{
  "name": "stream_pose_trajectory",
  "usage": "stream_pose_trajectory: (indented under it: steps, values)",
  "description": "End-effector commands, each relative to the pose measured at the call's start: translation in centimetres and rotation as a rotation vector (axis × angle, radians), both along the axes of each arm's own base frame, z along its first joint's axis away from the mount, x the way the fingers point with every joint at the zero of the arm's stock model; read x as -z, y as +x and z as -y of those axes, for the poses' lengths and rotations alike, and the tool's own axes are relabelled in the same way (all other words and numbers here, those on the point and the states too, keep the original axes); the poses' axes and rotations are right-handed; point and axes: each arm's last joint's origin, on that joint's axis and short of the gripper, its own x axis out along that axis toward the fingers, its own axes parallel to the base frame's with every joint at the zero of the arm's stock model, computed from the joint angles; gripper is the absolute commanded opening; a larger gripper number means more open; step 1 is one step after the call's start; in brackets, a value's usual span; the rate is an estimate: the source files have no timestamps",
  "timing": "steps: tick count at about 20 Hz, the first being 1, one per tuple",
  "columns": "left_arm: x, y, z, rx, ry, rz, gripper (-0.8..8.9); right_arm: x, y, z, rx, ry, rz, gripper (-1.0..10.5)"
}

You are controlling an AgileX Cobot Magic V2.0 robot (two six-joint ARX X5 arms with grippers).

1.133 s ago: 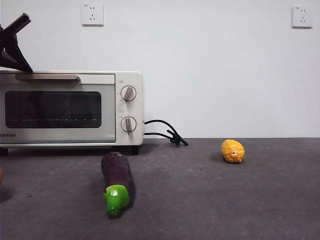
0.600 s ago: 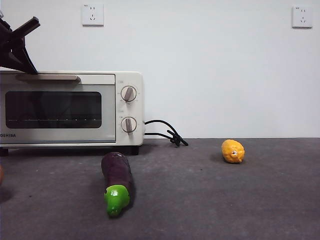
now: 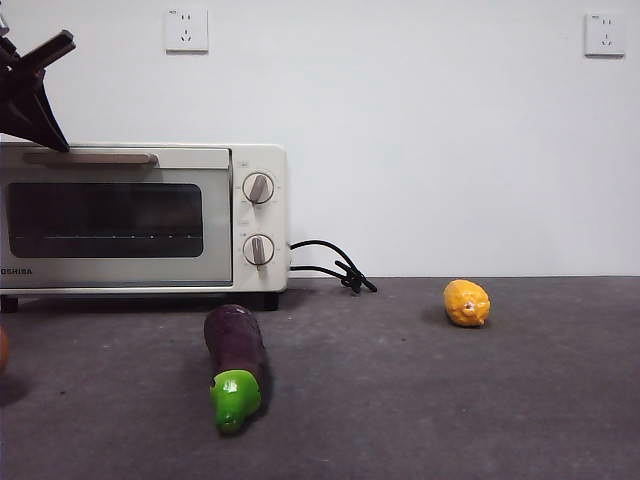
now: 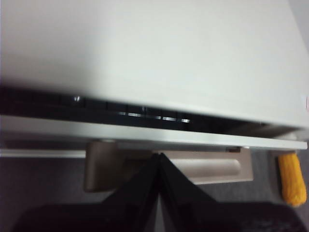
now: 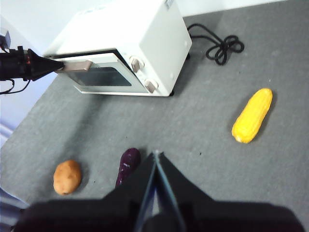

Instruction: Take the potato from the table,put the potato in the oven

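The potato (image 5: 67, 177), tan-brown and oval, lies on the table (image 5: 193, 145) left of the eggplant. In the front view only a sliver of the potato (image 3: 2, 350) shows at the left edge. The cream-white oven (image 3: 140, 215) stands at the back left, its glass door (image 5: 99, 77) tipped open a crack at the top. My left gripper (image 4: 158, 155) is shut, its tip pressed against the door's bar handle (image 4: 203, 166). The same left gripper (image 5: 50, 65) also shows in the right wrist view. My right gripper (image 5: 157, 157) is shut and empty, high above the table.
A purple eggplant (image 3: 235, 360) with a green cap lies in front of the oven. A yellow corn cob (image 3: 466, 302) sits to the right. The oven's black cord (image 3: 335, 265) is coiled beside it, against the wall.
The left gripper has shifted slightly at the handle, and the top of the oven door has tipped outward a little. The potato, eggplant and yellow corn cob have not moved.
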Motion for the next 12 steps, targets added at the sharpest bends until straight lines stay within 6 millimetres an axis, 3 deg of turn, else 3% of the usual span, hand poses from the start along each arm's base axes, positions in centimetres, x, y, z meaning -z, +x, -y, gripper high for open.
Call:
stream_pose_trajectory:
  steps: [1,12]
  values:
    - [2.9,-0.1,0.1,0.040,0.043,-0.132,-0.06,-0.2,-0.1,0.0,-0.007,-0.002,0.012,0.0]
    - [3.7,-0.9,1.6,0.118,0.240,-0.234,-0.06,-0.6,-1.7,0.0,-0.007,-0.002,0.035,0.0]
